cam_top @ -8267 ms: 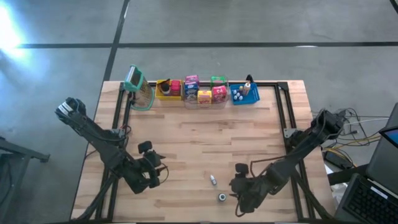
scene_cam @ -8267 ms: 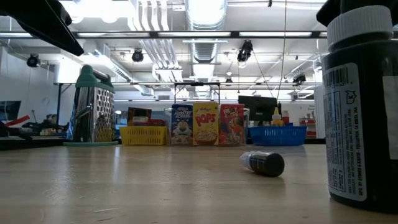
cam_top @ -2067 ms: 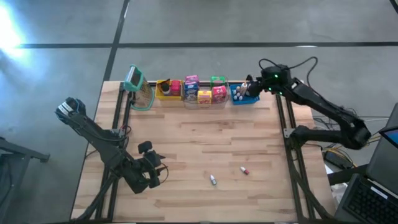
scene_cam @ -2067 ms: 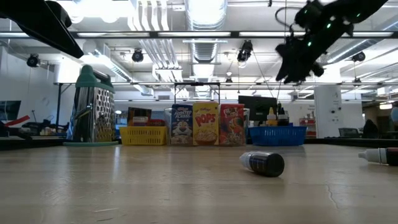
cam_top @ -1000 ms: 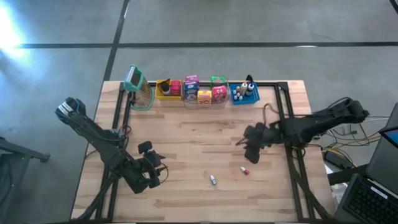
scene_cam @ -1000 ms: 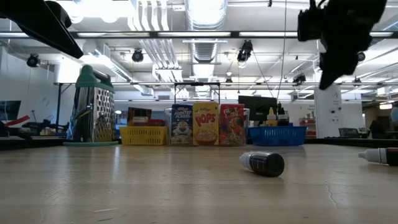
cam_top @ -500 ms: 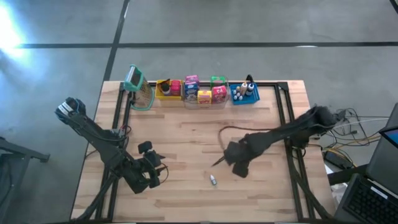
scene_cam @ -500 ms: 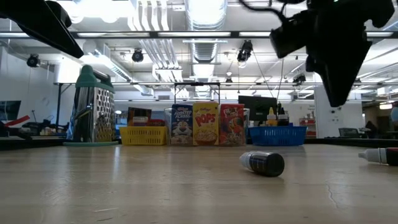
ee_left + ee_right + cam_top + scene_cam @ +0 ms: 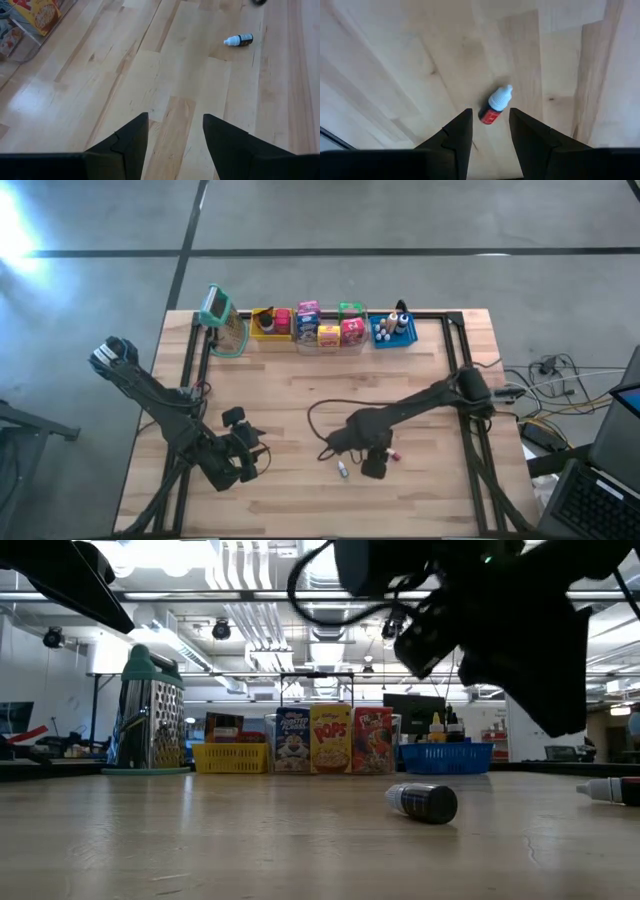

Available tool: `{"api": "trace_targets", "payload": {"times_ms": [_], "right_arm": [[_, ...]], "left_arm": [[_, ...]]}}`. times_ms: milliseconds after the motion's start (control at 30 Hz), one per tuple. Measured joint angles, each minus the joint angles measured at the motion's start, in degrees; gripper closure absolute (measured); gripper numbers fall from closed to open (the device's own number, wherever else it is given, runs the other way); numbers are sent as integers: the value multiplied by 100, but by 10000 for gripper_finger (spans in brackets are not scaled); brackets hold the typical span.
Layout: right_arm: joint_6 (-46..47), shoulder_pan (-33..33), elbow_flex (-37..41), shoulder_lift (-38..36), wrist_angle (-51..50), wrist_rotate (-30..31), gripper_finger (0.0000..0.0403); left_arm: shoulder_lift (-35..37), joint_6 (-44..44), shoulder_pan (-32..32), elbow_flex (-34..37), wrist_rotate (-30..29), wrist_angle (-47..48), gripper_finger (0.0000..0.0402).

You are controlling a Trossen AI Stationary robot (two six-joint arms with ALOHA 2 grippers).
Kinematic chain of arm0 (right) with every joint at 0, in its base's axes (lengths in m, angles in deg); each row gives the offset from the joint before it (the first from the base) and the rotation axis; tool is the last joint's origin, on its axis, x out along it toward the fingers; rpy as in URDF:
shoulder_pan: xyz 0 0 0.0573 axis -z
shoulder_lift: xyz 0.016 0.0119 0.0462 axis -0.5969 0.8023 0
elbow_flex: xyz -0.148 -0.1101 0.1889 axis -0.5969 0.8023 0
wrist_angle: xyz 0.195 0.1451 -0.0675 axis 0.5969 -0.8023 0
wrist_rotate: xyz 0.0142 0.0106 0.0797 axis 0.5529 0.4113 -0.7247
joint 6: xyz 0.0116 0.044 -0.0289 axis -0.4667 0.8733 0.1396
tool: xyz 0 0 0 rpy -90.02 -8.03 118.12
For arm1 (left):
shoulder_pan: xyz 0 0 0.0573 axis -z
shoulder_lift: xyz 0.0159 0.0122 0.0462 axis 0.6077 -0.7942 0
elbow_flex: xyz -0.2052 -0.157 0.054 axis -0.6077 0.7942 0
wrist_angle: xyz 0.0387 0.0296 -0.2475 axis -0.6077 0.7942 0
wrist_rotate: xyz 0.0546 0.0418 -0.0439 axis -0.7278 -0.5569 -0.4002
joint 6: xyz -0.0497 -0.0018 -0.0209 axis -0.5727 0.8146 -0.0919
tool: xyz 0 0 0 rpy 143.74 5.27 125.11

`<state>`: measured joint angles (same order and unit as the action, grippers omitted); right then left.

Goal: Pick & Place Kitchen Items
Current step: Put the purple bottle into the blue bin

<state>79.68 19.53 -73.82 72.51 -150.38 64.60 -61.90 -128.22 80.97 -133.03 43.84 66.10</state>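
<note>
Jaws apart, right gripper (image 9: 486, 131) hangs over red-label bottle (image 9: 496, 105) lying on counter (image 9: 420, 380), lined up to grab. Dark-label bottle (image 9: 342, 469) just beside. Left gripper (image 9: 172, 135) waits, apart.

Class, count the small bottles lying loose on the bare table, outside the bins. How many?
2: a dark-labelled bottle near the front middle, and a red-labelled bottle beside it to the right, right pincer above it. The arm may hide others.

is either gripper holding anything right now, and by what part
Nothing is held. The right gripper hangs open above the red-labelled bottle, which lies on the table; the left gripper is open and empty.
</note>
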Motion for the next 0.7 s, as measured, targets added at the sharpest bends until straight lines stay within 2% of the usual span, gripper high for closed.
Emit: {"api": "trace_targets", "payload": {"times_ms": [200, 400, 700], "right_arm": [[-13, 232, -102, 285, -343, -113, 286], [219, 464, -53, 286, -382, -188, 267], [630, 715, 247, 286, -282, -944, 244]], "left_arm": [[0, 0, 0, 0, 2, -2, 206], [0, 0, -4, 0, 18, -4, 206], [0, 0, -4, 0, 22, -2, 206]]}}
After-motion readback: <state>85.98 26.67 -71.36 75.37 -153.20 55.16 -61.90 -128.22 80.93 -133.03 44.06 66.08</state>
